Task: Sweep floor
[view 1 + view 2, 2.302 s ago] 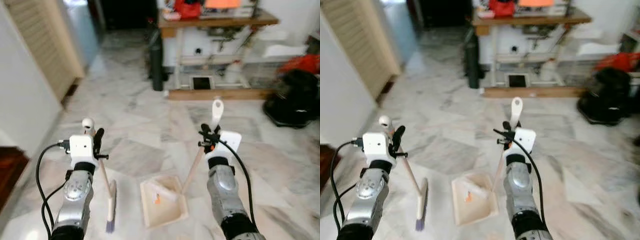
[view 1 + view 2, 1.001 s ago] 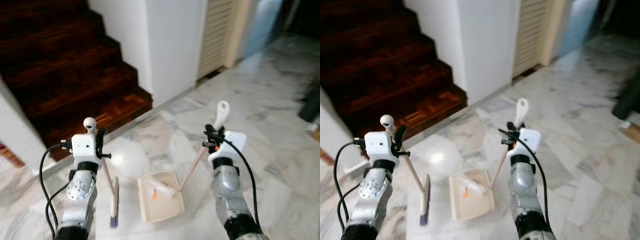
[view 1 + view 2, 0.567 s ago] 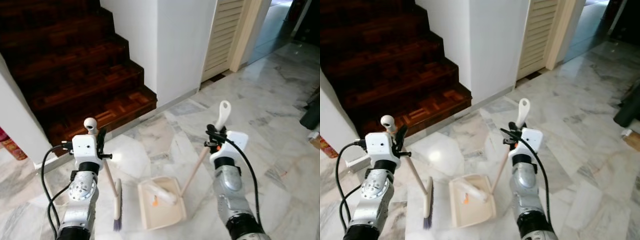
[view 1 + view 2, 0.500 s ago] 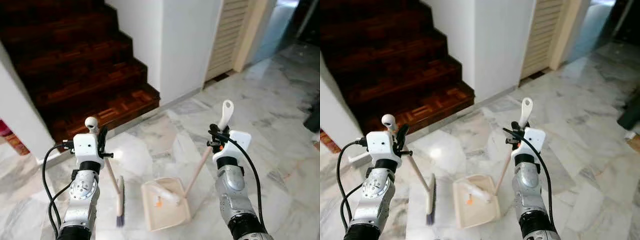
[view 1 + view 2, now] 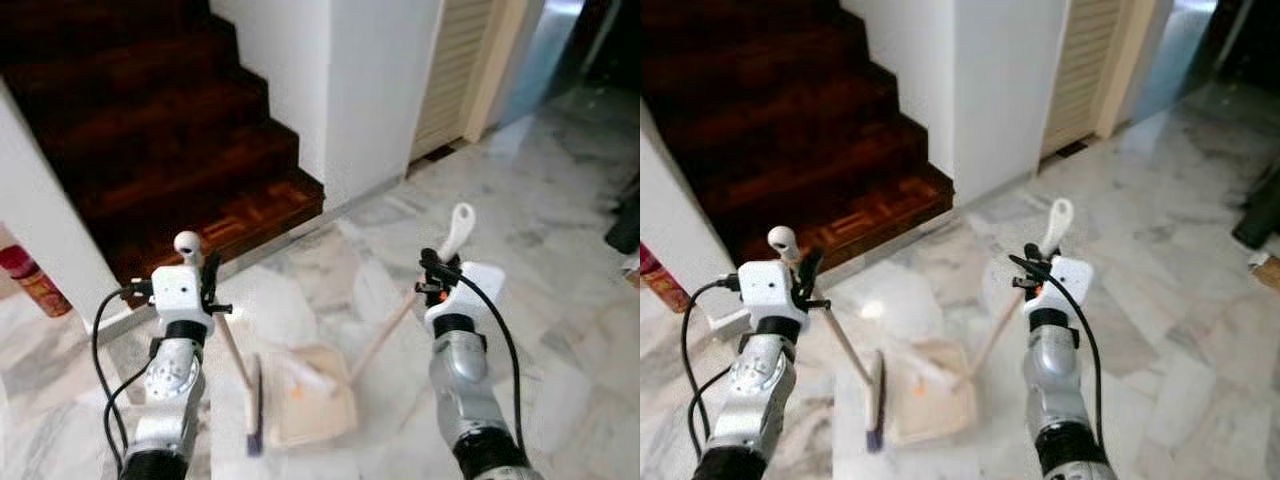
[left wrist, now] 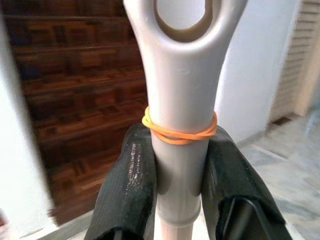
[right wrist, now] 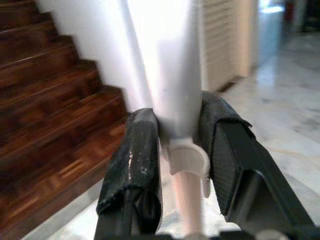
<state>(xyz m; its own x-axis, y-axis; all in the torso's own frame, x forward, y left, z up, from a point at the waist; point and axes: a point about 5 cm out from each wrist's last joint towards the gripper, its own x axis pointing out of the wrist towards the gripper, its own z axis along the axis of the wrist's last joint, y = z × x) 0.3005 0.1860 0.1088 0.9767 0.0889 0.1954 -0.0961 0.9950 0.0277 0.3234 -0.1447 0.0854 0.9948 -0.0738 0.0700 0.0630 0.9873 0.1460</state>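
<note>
The left gripper (image 6: 177,180) is closed on the grey handle of the broom (image 5: 255,405), where an orange rubber band (image 6: 179,131) is wrapped around it, and the right gripper (image 7: 179,165) is closed on the pale handle of the dustpan (image 5: 310,400). Both tools hang down between the arms over the marble floor (image 5: 560,250). Compared with half a second ago, the broom head now sits just beside the left edge of the dustpan, perhaps touching it, and the view has turned a little more to the left, so more of a red can (image 5: 35,280) shows beside the white wall. The dark wooden stairs (image 5: 150,130) stay ahead. I judge that the robot is carrying the tools to a new spot and that sweeping here has not yet begun.
</note>
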